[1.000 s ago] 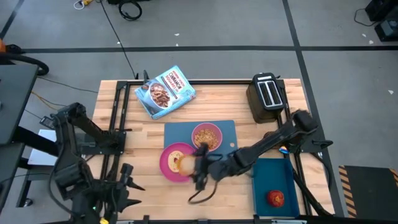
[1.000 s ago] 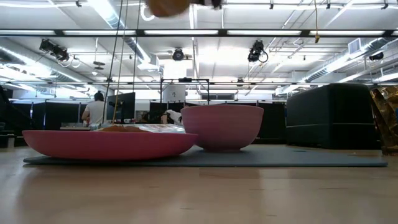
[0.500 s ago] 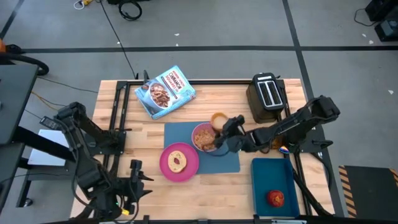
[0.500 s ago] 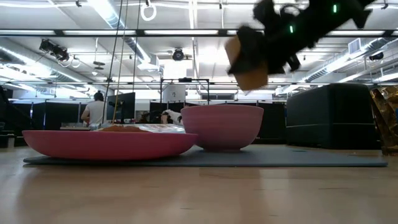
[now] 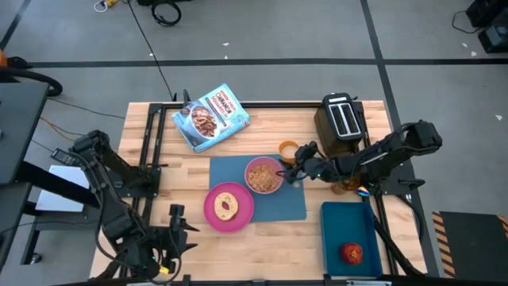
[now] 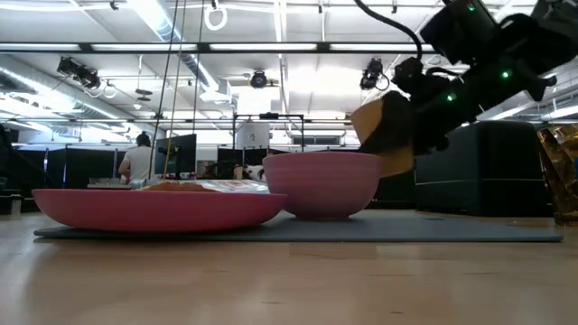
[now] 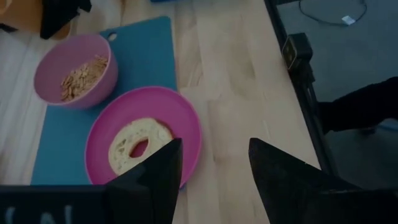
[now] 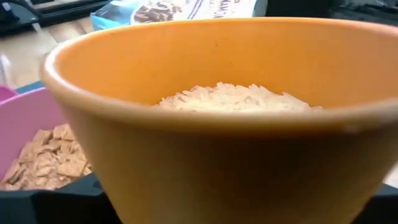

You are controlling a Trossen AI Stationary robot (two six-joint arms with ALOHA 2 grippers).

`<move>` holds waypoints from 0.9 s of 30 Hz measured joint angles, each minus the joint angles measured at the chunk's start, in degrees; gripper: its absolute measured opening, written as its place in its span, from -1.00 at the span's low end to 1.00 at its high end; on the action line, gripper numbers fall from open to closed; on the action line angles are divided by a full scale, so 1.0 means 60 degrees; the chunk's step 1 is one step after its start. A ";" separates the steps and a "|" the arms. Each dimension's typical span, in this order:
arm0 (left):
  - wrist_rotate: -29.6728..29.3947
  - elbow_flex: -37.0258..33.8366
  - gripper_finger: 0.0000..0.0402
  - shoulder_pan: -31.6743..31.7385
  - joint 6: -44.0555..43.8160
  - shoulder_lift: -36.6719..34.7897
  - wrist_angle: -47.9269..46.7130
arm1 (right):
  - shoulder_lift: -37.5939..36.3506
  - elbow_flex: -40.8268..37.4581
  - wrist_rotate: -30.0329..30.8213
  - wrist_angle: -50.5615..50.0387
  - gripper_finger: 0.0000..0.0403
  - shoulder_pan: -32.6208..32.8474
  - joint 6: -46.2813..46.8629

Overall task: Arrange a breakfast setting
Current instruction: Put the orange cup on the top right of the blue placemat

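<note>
Mat centre crowded, desk front and left open

Bare desk [image 5: 159,199] left and front of mat [image 5: 290,208]; bowl [image 5: 263,175] and plate [image 5: 228,206] fill mat's left part, right arm holding amber cup [image 5: 288,150] crosses its right edge; toaster [image 5: 342,121] and cereal bag [image 5: 210,116] block the back.

Grey concrete floor [image 5: 262,32] crossed by dark tape lines; black cable coil [image 5: 165,11] at 12 o'clock. Light wooden table [image 5: 151,119] at centre. Open ceiling [image 6: 181,54] with fluorescent strips, pipes and hanging cameras. Dark monitors [image 6: 176,153] and a seated person [image 6: 140,162] at far left.
</note>
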 joint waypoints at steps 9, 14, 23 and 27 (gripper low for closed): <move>-0.0574 0.0004 -0.04 0.0107 0.0371 0.0000 0.0343 | 0.0656 -0.0387 -0.0202 0.0872 0.57 -0.0004 -0.0331; -0.0670 0.0004 -0.04 0.0131 0.0400 0.0000 0.0377 | 0.1234 -0.0389 -0.0590 0.1130 0.57 0.0000 -0.0438; -0.0750 0.0004 -0.04 0.0131 0.0345 0.0000 0.0365 | 0.1361 -0.0386 -0.1195 0.2121 0.57 0.0004 -0.0698; -0.0910 0.0004 -0.04 0.0120 0.0177 0.0000 0.0364 | 0.1361 -0.0386 -0.0692 0.2101 0.57 -0.0185 -0.0557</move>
